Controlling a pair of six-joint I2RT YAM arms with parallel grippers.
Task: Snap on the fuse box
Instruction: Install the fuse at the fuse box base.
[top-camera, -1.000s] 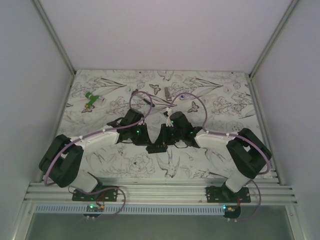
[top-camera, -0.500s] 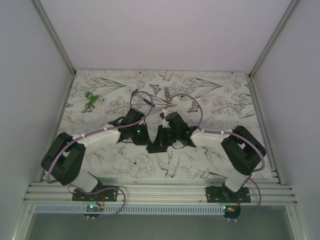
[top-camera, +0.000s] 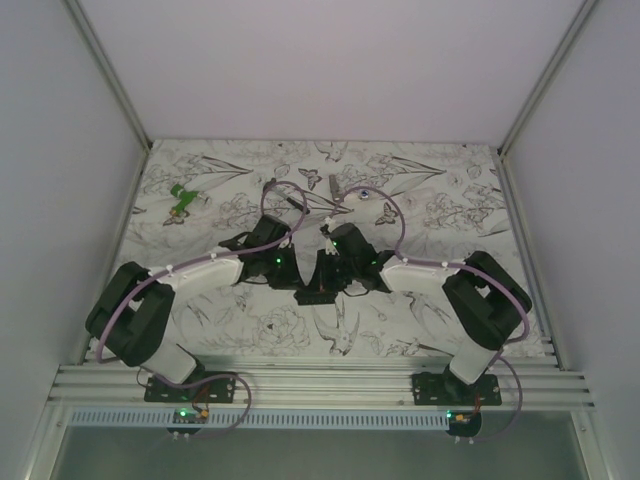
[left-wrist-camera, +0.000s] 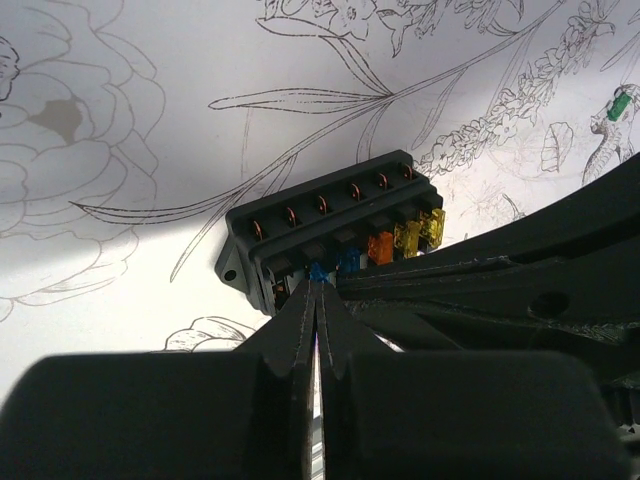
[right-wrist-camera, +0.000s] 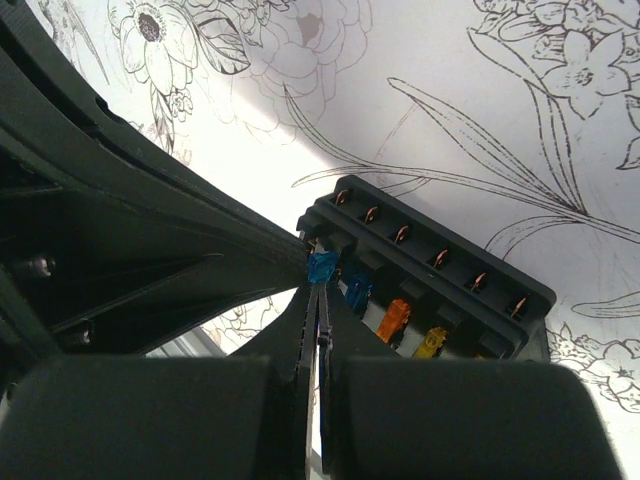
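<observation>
Both left gripper (left-wrist-camera: 317, 292) and right gripper (right-wrist-camera: 318, 290) pressed together; tips touching fuse box (left-wrist-camera: 330, 210).

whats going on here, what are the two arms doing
Both arms reach in to the fuse box, which lies flat mid-table with its coloured fuses exposed. The left gripper and right gripper are both shut, their tips meeting at the same blue fuse at one end of the row. Whether either one actually pinches it is not clear. A green piece lies apart at the far left.
</observation>
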